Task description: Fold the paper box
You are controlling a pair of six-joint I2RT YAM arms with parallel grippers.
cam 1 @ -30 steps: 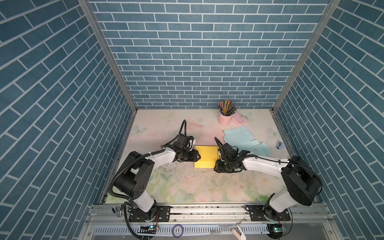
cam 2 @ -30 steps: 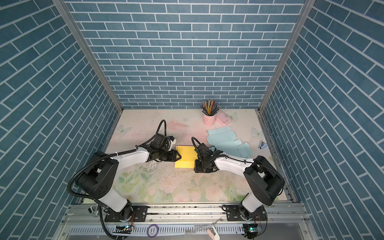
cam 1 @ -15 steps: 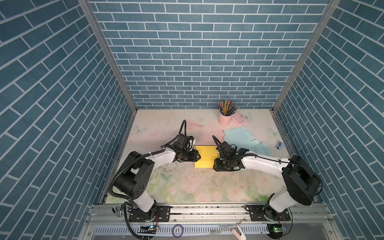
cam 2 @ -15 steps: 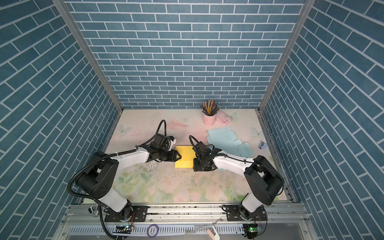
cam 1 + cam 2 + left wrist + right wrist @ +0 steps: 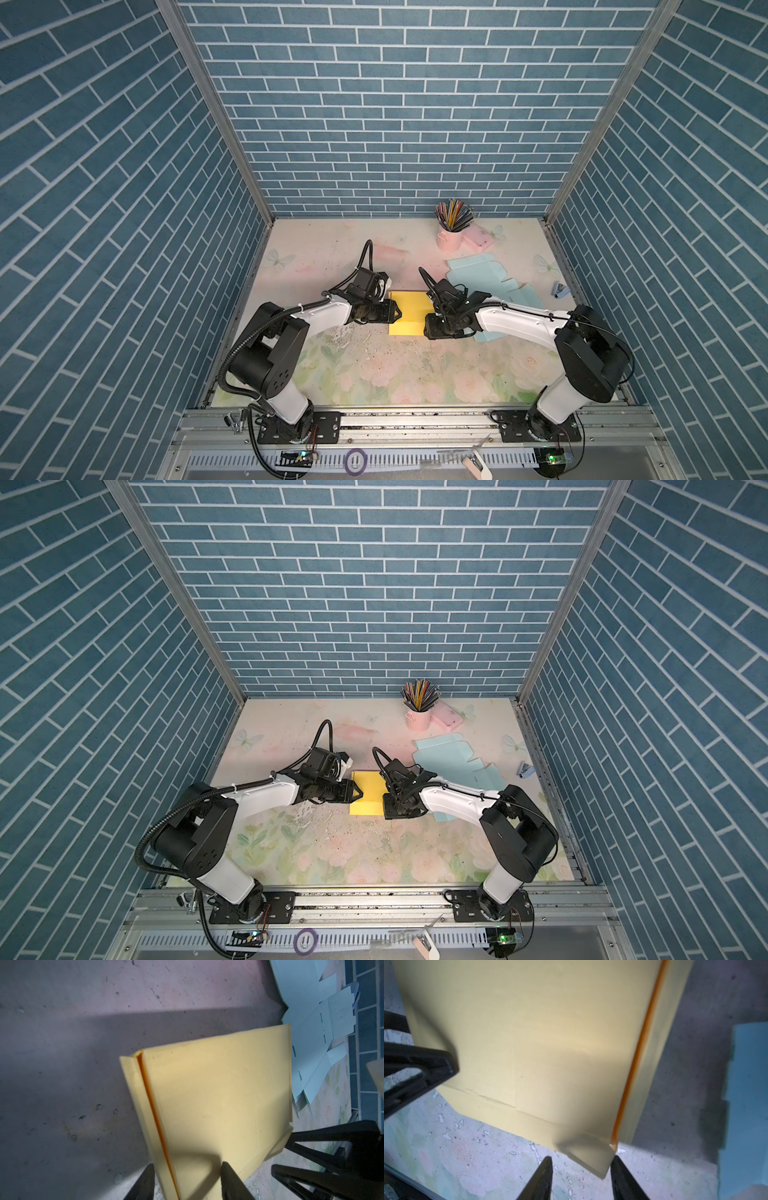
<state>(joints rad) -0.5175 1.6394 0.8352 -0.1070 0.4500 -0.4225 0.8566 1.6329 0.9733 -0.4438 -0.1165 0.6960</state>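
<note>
The yellow paper box [image 5: 409, 312] lay flat at the middle of the table [image 5: 374, 374], directly between the grippers. The left gripper [image 5: 395, 316] was set half open across its left edge, with nothing clamped. The right gripper [image 5: 581, 1160], half open and empty, was pointed at its near right corner.

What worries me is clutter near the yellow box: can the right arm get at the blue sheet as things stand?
Probably yes. The blue sheet lies flat beside the right arm, partly under it, with no object on it. The right pincer stands open at a corner of the yellow box.
</note>
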